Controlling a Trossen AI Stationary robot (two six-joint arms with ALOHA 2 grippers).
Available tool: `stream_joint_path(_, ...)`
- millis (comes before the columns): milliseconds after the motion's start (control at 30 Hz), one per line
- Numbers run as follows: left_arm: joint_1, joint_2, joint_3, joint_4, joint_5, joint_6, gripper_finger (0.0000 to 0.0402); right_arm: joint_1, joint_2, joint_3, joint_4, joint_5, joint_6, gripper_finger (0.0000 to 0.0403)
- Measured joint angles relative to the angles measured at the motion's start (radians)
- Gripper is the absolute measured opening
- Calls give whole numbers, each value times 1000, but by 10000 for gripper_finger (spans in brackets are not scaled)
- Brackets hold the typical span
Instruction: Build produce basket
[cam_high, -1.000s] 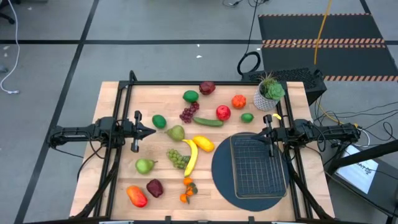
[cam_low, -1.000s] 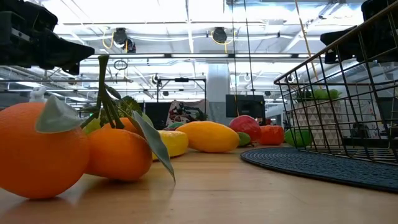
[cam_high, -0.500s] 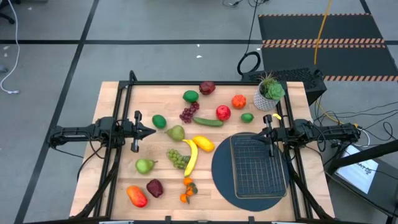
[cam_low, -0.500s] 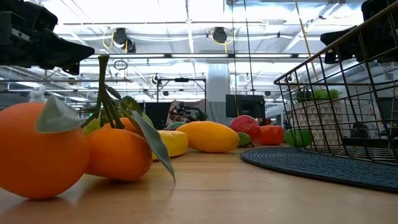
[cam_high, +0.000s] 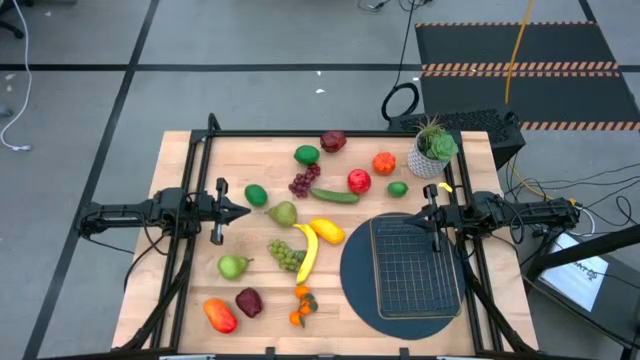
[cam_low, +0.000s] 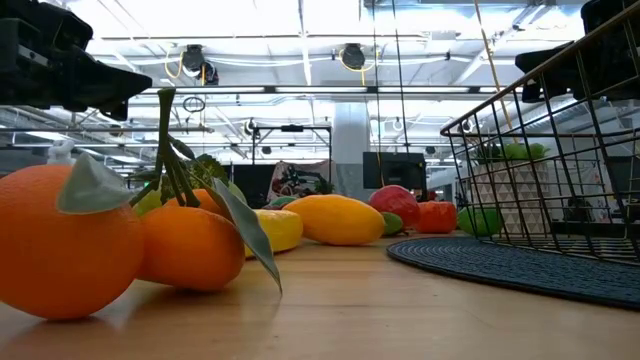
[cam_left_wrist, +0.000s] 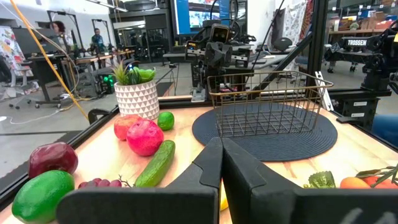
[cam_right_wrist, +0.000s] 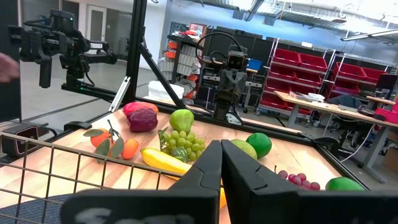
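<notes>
Start of task. My left gripper (cam_high: 240, 210) and right gripper (cam_high: 424, 216) both hover fully closed, holding nothing. The basket (cam_high: 415, 266) sits empty on the dark round mat (cam_high: 356, 270) at my right; the produce lies scattered across the table (cam_high: 180, 160) to its left. I judge these plastic pieces light, rigid and smooth, apt to roll: I would pinch the banana (cam_high: 306, 252) mid-length and the grapes (cam_high: 286, 254) across the cluster. The potted plant (cam_high: 433, 148) near the right arm stays put; neighbouring fruit crowds each approach.
</notes>
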Motion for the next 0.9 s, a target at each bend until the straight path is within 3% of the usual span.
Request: stream_joint_path(900, 0, 0, 0, 0, 0, 0, 10, 0, 0, 0, 0, 0, 0, 0)
